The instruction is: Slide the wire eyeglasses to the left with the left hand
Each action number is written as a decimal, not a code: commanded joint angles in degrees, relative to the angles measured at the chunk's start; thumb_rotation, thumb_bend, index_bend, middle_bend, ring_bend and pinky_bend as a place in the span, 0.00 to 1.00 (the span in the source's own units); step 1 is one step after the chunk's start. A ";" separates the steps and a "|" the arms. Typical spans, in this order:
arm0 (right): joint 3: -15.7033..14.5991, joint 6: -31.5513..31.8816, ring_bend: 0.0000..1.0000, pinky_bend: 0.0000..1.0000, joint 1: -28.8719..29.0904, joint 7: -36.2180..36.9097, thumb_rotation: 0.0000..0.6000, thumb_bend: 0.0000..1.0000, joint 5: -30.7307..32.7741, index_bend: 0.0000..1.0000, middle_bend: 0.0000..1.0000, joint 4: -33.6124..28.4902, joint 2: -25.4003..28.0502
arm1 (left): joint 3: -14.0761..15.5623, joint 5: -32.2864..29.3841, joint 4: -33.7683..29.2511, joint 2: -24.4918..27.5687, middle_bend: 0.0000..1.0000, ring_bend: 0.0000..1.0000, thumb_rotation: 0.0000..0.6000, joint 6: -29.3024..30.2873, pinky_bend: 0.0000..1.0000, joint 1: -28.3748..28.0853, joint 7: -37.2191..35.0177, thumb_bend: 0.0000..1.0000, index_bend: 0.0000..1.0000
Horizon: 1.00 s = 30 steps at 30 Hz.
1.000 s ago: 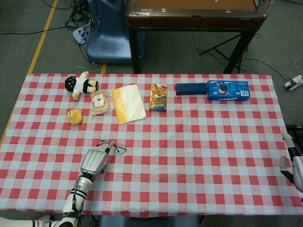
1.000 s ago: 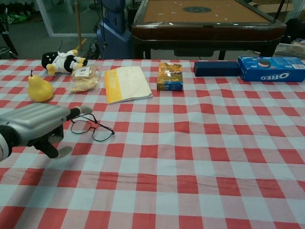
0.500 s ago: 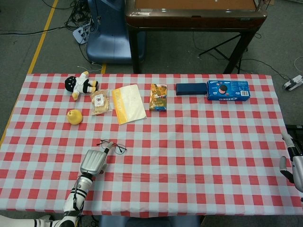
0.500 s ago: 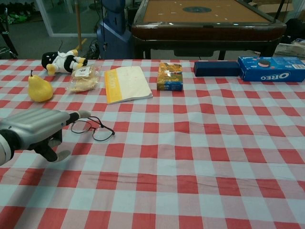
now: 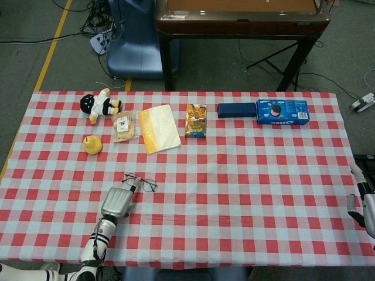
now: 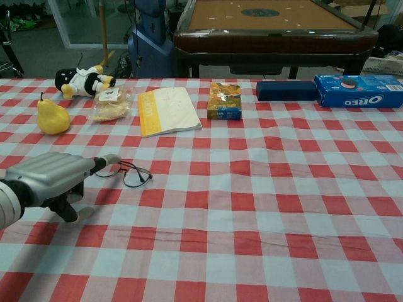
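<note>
Eyeglasses lie on the checked counter in its left front part, just right of the left hand's extended fingertip, which reaches the frame's left end; whether it presses the wire cannot be told.

From largest to smallest: the counter carries everything. The blue Oreo box sits at the far right, with a dark blue case just left of it. A yellow-edged booklet lies at the far left-centre, and a snack box stands between booklet and case. The left hand rests low on the counter, one finger stretched out, the others tucked under, holding nothing. The right hand hovers at the counter's right edge, fingers apart and empty. A plush doll, a bag of biscuits and a pear sit far left.
</note>
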 commanded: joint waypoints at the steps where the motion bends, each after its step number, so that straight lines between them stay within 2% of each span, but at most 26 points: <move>1: 0.00 0.06 0.18 0.17 -0.04 0.02 1.00 0.59 -0.02 0.00 0.22 0.00 0.02 | -0.03 -0.37 0.24 -0.20 0.98 0.90 1.00 -0.17 0.91 -0.13 0.11 0.40 0.00; 11: 0.03 0.26 0.18 0.17 -0.22 0.04 1.00 0.59 -0.02 0.00 0.22 -0.02 0.06 | 0.02 -1.36 0.43 -0.35 0.98 0.90 1.00 -0.52 0.91 -0.49 0.18 0.40 0.00; 15: 0.07 0.31 0.18 0.17 -0.26 0.03 1.00 0.59 0.01 0.00 0.22 -0.07 0.17 | -0.61 0.93 -1.30 0.98 0.98 0.89 1.00 1.54 0.91 0.10 -1.56 0.40 0.00; 20: 0.09 -0.11 0.18 0.17 -0.04 0.03 1.00 0.59 0.01 0.00 0.22 0.05 0.13 | -1.42 5.82 -5.10 5.18 0.95 0.86 1.00 5.97 0.91 1.89 -4.82 0.40 0.00; 26: -0.05 -1.19 0.18 0.17 0.56 -0.15 1.00 0.59 -0.22 0.00 0.22 0.21 0.27 | -2.13 10.44 -7.85 11.72 0.81 0.72 1.00 11.62 0.88 5.68 -10.21 0.40 0.00; 28: -0.12 -1.58 0.18 0.17 0.76 -0.10 1.00 0.59 -0.31 0.00 0.22 0.25 0.29 | -2.18 11.59 -8.30 13.85 0.71 0.66 1.00 13.68 0.85 7.36 -12.07 0.40 0.00; 30: -0.23 -2.08 0.18 0.17 0.99 -0.08 1.00 0.59 -0.36 0.00 0.22 0.30 0.26 | -2.17 12.72 -8.14 15.19 0.58 0.58 1.00 15.57 0.76 8.83 -13.58 0.40 0.00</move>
